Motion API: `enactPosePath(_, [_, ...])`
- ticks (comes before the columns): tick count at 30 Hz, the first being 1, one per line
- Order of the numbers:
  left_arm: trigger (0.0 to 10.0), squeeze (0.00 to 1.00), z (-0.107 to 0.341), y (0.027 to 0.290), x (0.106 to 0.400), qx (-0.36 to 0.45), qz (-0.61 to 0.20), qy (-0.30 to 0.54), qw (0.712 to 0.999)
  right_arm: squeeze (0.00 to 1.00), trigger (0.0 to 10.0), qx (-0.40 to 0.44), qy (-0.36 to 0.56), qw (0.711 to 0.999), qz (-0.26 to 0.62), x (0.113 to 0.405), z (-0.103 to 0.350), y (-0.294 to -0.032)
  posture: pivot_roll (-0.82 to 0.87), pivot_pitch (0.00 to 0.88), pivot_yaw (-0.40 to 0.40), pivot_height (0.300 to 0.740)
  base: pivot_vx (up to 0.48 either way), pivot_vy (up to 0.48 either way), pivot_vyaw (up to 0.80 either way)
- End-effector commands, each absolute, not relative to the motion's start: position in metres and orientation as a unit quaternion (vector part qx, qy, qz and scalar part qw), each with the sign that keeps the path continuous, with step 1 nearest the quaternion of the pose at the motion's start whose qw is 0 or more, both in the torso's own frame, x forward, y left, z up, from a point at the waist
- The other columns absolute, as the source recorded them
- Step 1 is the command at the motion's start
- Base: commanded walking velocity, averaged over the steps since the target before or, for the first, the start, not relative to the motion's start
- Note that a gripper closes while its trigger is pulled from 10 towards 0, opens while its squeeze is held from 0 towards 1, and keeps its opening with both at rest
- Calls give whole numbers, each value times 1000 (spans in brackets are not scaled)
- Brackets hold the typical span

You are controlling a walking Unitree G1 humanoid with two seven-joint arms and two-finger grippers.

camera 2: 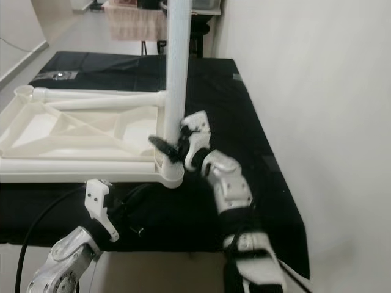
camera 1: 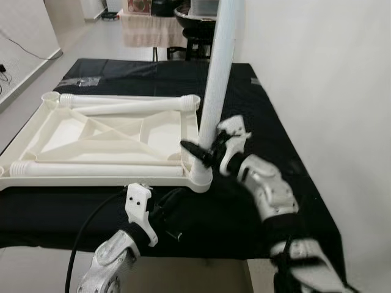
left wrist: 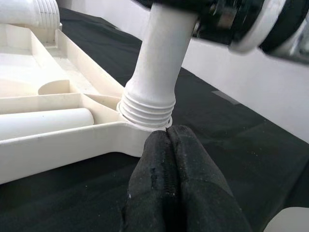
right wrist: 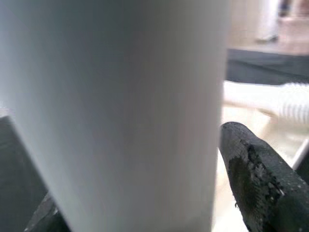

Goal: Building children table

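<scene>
A white plastic tabletop (camera 1: 91, 137) lies upside down on the black-covered table (camera 1: 256, 110). One white leg (camera 1: 217, 73) stands upright in its near right corner socket (left wrist: 145, 113), threads showing at the base. My right gripper (camera 1: 201, 152) is shut on that leg just above the socket; the leg's white shaft (right wrist: 116, 111) looms large in the right wrist view beside one black finger (right wrist: 256, 179). My left gripper (left wrist: 171, 145) is shut, its tips free in the air just short of the tabletop's near right corner. Three more legs (camera 1: 131, 105) lie loose inside the tabletop.
The table's near edge (camera 1: 183, 250) is close to me. A white wall (camera 1: 330, 73) runs along the right side. Beyond the far end stand a cloth-covered table (camera 1: 149, 27) and dark furniture (camera 1: 192, 24).
</scene>
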State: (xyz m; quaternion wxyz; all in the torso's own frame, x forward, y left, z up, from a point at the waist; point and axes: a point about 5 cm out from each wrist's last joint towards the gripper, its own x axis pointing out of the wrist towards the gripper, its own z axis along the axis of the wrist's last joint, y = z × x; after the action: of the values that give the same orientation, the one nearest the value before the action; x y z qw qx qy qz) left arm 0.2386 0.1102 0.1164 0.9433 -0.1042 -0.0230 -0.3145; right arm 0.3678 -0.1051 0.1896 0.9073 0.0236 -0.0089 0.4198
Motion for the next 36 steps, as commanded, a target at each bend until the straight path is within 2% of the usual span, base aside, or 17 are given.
enactPosePath(1, [10000, 0, 114, 109, 238, -99, -313, -20, 944, 0, 10000, 30, -25, 893, 449, 371, 196, -108, 107, 35, -94, 740, 0, 0, 0])
enactPosePath(5, [10000, 0, 114, 109, 238, -87, -306, -27, 948, 0, 10000, 16, -24, 877, 480, 375, 201, -112, 113, 32, -95, 740, 0, 0, 0])
enactPosePath(6, [10000, 0, 115, 110, 237, -78, -299, -33, 950, 0, 4706, 17, -17, 873, 487, 377, 201, -114, 113, 32, -95, 740, 0, 0, 0])
enactPosePath(7, [10000, 0, 115, 110, 237, -78, -299, -33, 950, 0, 4706, 17, -17, 873, 487, 377, 201, -114, 113, 32, -95, 740, 0, 0, 0])
enactPosePath(8, [10000, 0, 117, 112, 236, -64, -289, -40, 954, 0, 0, 15, -6, 865, 501, 377, 200, -117, 113, 32, -95, 740, 0, 0, 0])
enactPosePath(12, [10000, 0, 121, 115, 232, -24, -263, -60, 963, 0, 0, -1, 23, 866, 499, 376, 190, -133, 117, 33, -94, 740, 0, 0, 0])
enactPosePath(18, [10000, 0, 123, 116, 230, -26, -262, -65, 963, 0, 0, -5, 32, 877, 480, 373, 181, -149, 108, 41, -93, 740, 0, 0, 0])
enactPosePath(20, [10000, 0, 126, 115, 225, -21, -270, -70, 960, 0, 0, -34, 59, 902, 427, 365, 165, -178, 88, 56, -84, 740, 0, 0, 0])
enactPosePath(21, [10000, 0, 126, 115, 225, -21, -270, -70, 960, 0, 0, -34, 59, 902, 427, 365, 165, -178, 88, 56, -84, 740, 0, 0, 0])
enactPosePath(22, [10000, 0, 128, 115, 221, -24, -273, -70, 959, 0, 0, -50, 86, 919, 382, 359, 152, -191, 71, 66, -85, 740, 0, 0, 0])
enactPosePath(23, [10000, 0, 128, 116, 218, -32, -272, -67, 960, 0, 0, -80, 119, 958, 250, 354, 136, -203, 68, 73, -85, 740, 0, 0, 0])
enactPosePath(25, [10000, 0, 128, 116, 218, -32, -272, -67, 960, 0, 0, -80, 119, 958, 250, 354, 136, -203, 68, 73, -85, 740, 0, 0, 0])
enactPosePath(26, [10000, 0, 126, 118, 217, -48, -271, -61, 960, 0, 0, -64, 128, 973, 180, 334, 121, -189, 51, 89, -74, 740, 0, 0, 0])
enactPosePath(27, [10000, 0, 126, 118, 217, -48, -271, -61, 960, 0, 0, -64, 128, 973, 180, 334, 121, -189, 51, 89, -74, 740, 0, 0, 0])
enactPosePath(29, [10000, 0, 123, 117, 216, -80, -291, -48, 952, 0, 0, -24, 127, 983, 128, 299, 114, -156, 35, 85, -59, 740, 0, 0, 0])
enactPosePath(35, [10000, 0, 120, 111, 216, -109, -327, -30, 938, 0, 0, -23, 116, 979, 167, 300, 113, -135, 47, 80, -63, 740, 0, 0, 0])
enactPosePath(36, [10000, 0, 118, 111, 216, -115, -333, -26, 936, 0, 1608, -35, 112, 977, 178, 304, 115, -133, 47, 78, -66, 740, 0, 0, 0])
